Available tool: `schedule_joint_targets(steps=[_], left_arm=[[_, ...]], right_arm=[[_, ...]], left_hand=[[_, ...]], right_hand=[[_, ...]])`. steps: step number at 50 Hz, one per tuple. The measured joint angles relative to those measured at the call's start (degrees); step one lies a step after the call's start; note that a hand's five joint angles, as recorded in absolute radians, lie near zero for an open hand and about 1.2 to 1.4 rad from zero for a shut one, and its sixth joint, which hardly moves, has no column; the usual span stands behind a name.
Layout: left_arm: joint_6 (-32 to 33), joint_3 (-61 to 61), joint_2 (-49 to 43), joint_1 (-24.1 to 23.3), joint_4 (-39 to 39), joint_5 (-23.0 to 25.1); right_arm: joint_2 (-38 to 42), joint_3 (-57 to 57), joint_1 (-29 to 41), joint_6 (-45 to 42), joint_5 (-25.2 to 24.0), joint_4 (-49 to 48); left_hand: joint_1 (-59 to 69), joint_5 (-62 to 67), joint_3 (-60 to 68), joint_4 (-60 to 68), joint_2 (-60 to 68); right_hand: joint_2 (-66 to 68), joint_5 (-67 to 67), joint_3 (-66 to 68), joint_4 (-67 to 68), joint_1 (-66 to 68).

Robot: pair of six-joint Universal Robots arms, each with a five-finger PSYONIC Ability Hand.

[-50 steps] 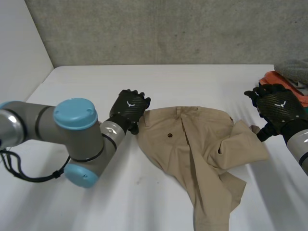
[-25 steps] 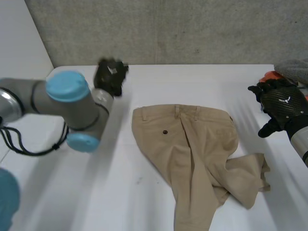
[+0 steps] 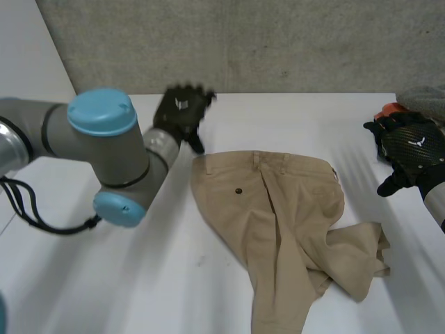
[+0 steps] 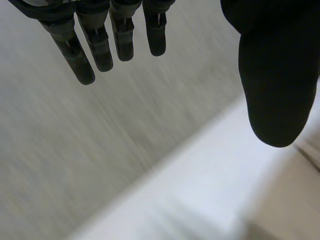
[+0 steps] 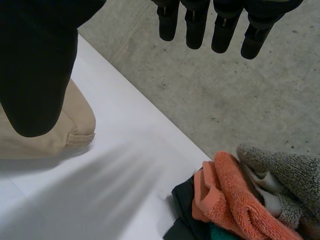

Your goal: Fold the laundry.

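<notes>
Head view: tan trousers (image 3: pixel 278 223) lie on table (image 3: pixel 139 278), waistband (image 3: pixel 268 158) far, one leg (image 3: pixel 358 261) bunched near right. Left hand (image 3: pixel 182 113) hovers off waistband's far-left corner, fingers straight, empty. Right hand (image 3: pixel 410 149) spread, empty, beside towel pile (image 5: pixel 225 195). Risk: folding over bunched leg would trap creases.

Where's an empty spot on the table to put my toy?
Bare table lies between the left arm and the tan trousers, and along the wall behind their waistband. It is crowded at the towel pile by the right robot hand.
</notes>
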Motion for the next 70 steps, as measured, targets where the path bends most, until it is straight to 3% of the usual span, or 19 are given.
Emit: schedule_joint_targets(steps=[9, 14, 18, 19, 20, 21, 24, 30, 34, 38, 45, 51, 59, 62, 64, 70], left_arm=[[-4.7, -0.5, -6.4, 2.9, -7.7, 10.4], [-4.8, 2.6, -10.8, 2.9, -6.1, 11.0], [-3.8, 5.7, -14.3, 2.9, -5.1, 9.4], [-3.2, 6.7, -15.1, 2.9, -4.9, 8.8], [-2.7, 7.2, -15.6, 2.9, -4.8, 8.3], [-2.1, 7.8, -15.9, 2.9, -4.6, 7.5], [-0.7, 8.8, -15.8, 3.2, -3.7, 4.6], [2.3, 9.5, -10.9, 4.1, 4.0, -6.4], [5.0, 9.6, -7.2, 4.7, 9.8, -9.9], [8.1, 10.5, -3.5, 5.2, 15.6, -10.4], [7.3, 12.5, -0.5, 1.6, 18.3, -6.8], [-1.0, 8.8, 0.0, -6.5, 15.5, -1.1], [-9.8, -3.7, 0.4, -12.9, 11.8, 11.8], [-10.0, -8.0, 0.7, -13.6, 11.1, 15.7], [-9.3, -10.8, 1.2, -13.7, 10.8, 17.5], [-6.5, -17.1, 7.8, -12.7, 10.4, 18.3]], right_arm=[[0.1, -0.2, -0.4, 0.0, 0.0, 0.0], [0.2, -0.1, -0.4, 0.0, 0.0, 0.0], [0.5, -0.1, -0.4, -0.2, 0.0, 0.0], [0.6, -0.2, -0.4, -0.3, 0.0, 0.0], [0.7, -0.2, -0.4, -0.3, 0.0, 0.0], [0.8, -0.2, -0.4, -0.4, 0.0, 0.0], [1.0, -0.3, -0.3, -0.4, 0.0, 0.0], [1.2, -0.3, -0.1, -0.4, 0.0, 0.0], [1.2, -0.3, 0.0, -0.3, 0.0, 0.0], [1.2, -0.2, 0.0, -0.2, 0.0, 0.0], [1.1, -0.2, -0.2, -0.2, 0.1, 0.0], [0.9, -0.6, -1.4, -0.1, 1.5, -0.1], [0.7, -2.4, -2.8, -0.1, 5.2, 0.0], [0.6, -3.2, -2.8, -0.2, 5.6, 0.6], [0.6, -4.0, -2.8, -0.3, 5.7, 1.4], [0.4, -6.5, -2.0, -0.7, 4.7, 6.4]], left_hand=[[3.0, 4.0, 3.0, 3.3, 3.0], [7.6, 8.5, 7.6, 7.7, 7.4], [24.8, 21.3, 22.5, 22.8, 23.2], [36.5, 30.2, 32.8, 33.4, 32.5], [36.5, 30.2, 32.8, 33.4, 32.5], [47.7, 41.6, 46.0, 46.6, 45.8], [48.1, 45.9, 51.5, 52.3, 51.7], [48.1, 45.9, 52.0, 52.7, 52.3], [48.1, 45.9, 52.0, 52.7, 52.3], [48.1, 45.9, 52.0, 52.7, 52.4], [48.1, 45.9, 52.0, 52.7, 52.4], [50.3, 51.4, 52.3, 52.7, 52.4], [49.3, 51.2, 51.1, 52.2, 51.2], [16.7, 21.6, 22.2, 22.1, 21.9], [2.7, 6.4, 6.9, 6.5, 6.4], [0.1, -0.5, -0.5, -0.6, -0.7]], right_hand=[[0.0, 0.0, 0.0, 0.0, 0.0], [0.0, 0.0, 0.0, 0.0, 0.0], [0.0, 0.0, 0.0, 0.0, 0.0], [0.0, 0.0, 0.0, 0.0, 0.0], [0.0, 0.0, 0.0, 0.0, 0.0], [0.0, 0.0, 0.0, 0.0, 0.0], [0.0, 0.0, 0.0, 0.0, 0.0], [0.0, 0.0, 0.0, 0.0, 0.0], [0.0, 0.0, 0.0, 0.0, 0.0], [0.0, 0.0, 0.0, 0.0, 0.0], [0.0, 0.0, 0.0, 0.0, 0.0], [0.0, 0.0, 0.0, 0.0, 0.0], [0.0, 0.0, 0.0, 0.0, 0.0], [0.0, 0.0, 0.0, 0.0, 0.0], [0.0, 0.0, 0.0, 0.0, 0.0], [0.0, 0.0, 0.0, 0.0, 0.0]])
